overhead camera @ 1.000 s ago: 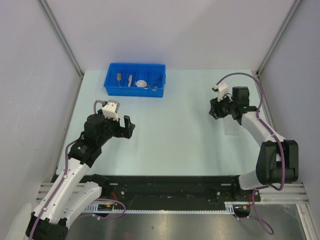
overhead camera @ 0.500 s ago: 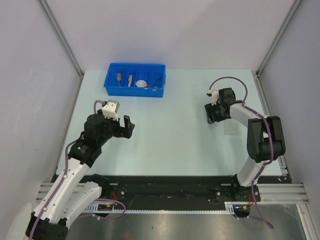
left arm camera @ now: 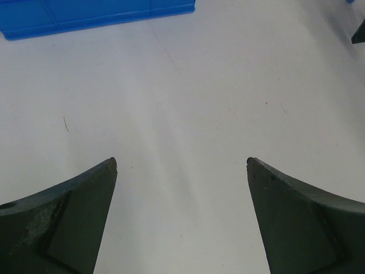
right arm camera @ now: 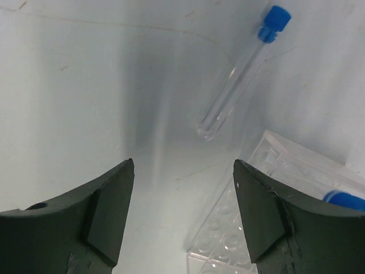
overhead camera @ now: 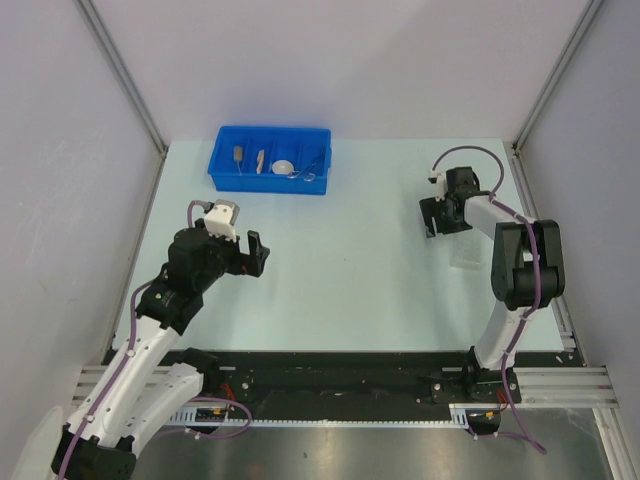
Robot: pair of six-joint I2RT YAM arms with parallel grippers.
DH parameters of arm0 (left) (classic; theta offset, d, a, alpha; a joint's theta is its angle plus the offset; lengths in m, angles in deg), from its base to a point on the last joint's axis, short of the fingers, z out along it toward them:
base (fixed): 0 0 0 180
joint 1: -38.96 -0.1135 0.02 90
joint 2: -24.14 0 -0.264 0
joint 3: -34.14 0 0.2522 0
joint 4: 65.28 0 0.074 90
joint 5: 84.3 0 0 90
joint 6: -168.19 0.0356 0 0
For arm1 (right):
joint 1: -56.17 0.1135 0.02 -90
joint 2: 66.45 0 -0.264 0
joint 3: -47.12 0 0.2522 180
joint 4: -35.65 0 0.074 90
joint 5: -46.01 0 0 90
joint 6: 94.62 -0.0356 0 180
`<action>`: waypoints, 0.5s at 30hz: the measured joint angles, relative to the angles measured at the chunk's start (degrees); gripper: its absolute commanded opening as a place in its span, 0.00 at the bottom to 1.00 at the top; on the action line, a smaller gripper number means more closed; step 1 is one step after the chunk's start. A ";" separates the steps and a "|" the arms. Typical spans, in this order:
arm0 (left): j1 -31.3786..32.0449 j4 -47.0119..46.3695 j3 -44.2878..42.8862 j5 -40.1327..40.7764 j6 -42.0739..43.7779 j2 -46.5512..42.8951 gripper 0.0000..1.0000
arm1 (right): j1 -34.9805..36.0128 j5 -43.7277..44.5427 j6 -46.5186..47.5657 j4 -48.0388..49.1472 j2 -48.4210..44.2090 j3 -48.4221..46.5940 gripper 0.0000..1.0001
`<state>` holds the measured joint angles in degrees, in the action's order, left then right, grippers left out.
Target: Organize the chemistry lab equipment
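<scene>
Widening over the last second, the right pincer now stands released, with nothing between its jaws. Just ahead of it a clear tube with a blue cap lies loose on the table, beside the clear rack rather than in it, so it probably still needs racking. The rack sits below the pincer's right finger, with a second capped tube at its edge. Nothing blocks the reach. The left pincer hangs released, the blue bin far ahead of it.
</scene>
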<state>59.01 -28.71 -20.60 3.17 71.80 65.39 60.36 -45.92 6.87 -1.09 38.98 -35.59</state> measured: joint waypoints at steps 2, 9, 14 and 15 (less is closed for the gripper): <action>0.00 0.00 0.00 0.00 0.00 0.00 1.00 | -0.81 0.11 -0.22 -0.15 1.31 -1.33 0.73; 0.00 0.00 0.00 0.07 0.00 0.00 1.00 | -2.14 0.17 -0.74 -1.16 6.05 -6.82 0.63; 0.00 0.00 0.00 0.59 0.00 0.02 1.00 | -2.23 -0.07 -1.66 -2.91 10.73 -13.11 0.43; 0.00 0.02 0.00 0.68 0.00 0.02 1.00 | -2.25 -0.11 -1.81 -3.06 11.56 -14.08 0.39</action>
<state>59.01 -28.69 -20.60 3.85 71.80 65.41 58.11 -46.03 5.06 -4.15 50.54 -49.66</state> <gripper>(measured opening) 0.996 0.518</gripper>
